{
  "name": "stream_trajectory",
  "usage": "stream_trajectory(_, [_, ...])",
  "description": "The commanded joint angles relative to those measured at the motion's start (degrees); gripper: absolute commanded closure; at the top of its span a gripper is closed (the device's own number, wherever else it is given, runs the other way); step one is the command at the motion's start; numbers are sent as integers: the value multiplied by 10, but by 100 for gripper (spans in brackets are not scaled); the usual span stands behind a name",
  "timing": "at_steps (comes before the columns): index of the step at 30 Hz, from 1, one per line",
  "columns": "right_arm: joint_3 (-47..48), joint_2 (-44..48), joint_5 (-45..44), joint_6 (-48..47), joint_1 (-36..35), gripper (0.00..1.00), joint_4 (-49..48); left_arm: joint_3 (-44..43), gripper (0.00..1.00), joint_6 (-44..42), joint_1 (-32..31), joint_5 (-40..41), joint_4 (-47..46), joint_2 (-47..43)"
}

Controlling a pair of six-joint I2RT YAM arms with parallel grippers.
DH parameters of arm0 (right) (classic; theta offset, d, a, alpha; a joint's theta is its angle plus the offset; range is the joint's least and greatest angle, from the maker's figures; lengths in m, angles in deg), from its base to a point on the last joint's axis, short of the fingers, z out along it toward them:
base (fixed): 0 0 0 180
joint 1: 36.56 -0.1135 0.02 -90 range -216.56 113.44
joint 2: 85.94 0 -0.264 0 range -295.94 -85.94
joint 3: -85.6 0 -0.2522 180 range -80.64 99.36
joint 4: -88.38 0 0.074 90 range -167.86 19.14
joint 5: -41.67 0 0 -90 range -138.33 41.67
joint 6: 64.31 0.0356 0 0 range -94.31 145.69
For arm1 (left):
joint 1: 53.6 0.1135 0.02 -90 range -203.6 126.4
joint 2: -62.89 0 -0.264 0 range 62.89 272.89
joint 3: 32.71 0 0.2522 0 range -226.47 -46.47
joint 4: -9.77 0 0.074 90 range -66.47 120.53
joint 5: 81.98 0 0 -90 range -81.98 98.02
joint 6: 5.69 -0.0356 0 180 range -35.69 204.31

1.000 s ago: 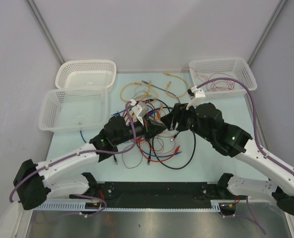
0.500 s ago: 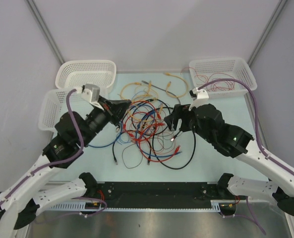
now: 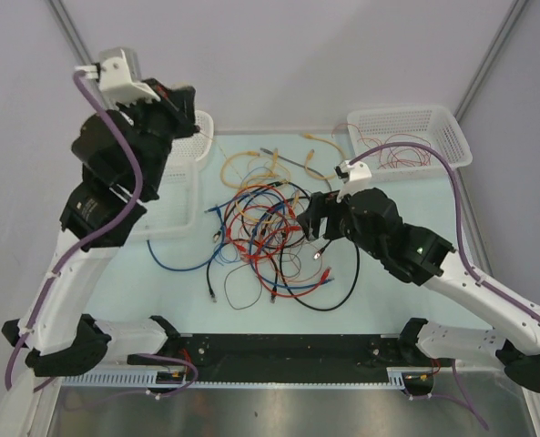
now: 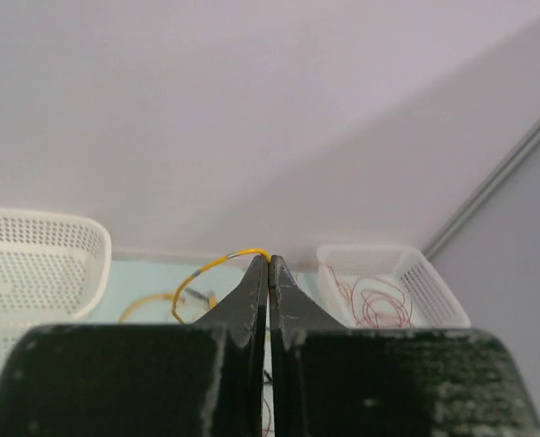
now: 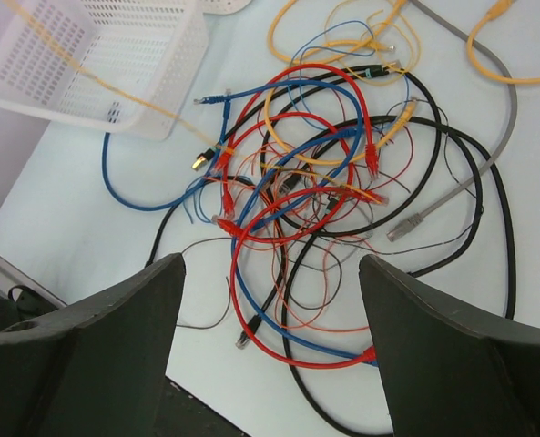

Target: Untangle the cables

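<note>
High above the tangle and to its left, the left gripper point(image 4: 268, 266) has its two fingers pressed together on one thin yellow wire point(image 4: 222, 262), which it holds only at the very tips. From there the wire runs down in a loose curve over the white basket point(image 5: 87, 55) into the tangle of cables point(image 3: 268, 232), which lies on the table point(image 3: 188, 305). Just over the right side of the tangle hovers the right gripper point(image 5: 271, 273), with fingers wide apart and holding nothing.

I judge that the risk is in the next pull. The yellow wire seems to enter the tangle among loops of a red cable point(image 5: 368, 127) and a blue cable point(image 5: 115, 182). More lifting may therefore tighten the knot, or drag the whole tangle toward the basket, because nothing presses it down. The wire may also slip out of such a small grip
</note>
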Motion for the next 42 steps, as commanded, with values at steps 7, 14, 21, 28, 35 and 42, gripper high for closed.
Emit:
stream_trajectory(7, [-49, -26, 22, -44, 3, 15, -149, -293, 100, -55, 3, -3, 11, 106])
stream_trajectory(14, [-60, -87, 98, -69, -18, 12, -314, -292, 100, -34, 2, -31, 18, 107])
stream_trajectory(21, [-57, -89, 100, -57, -19, 15, -294, -224, 100, -80, 2, 49, 16, 75])
stream_trajectory(28, [-57, -53, 77, -54, -19, 16, -213, -162, 100, -112, 21, 95, -6, 54])
stream_trajectory(35, [-57, -3, 51, -71, -16, 16, -168, -148, 100, -133, 45, 104, -24, 57])
stream_trajectory(42, [-57, 4, 50, -74, 2, 16, -154, -176, 100, -143, 93, 90, -22, 93])
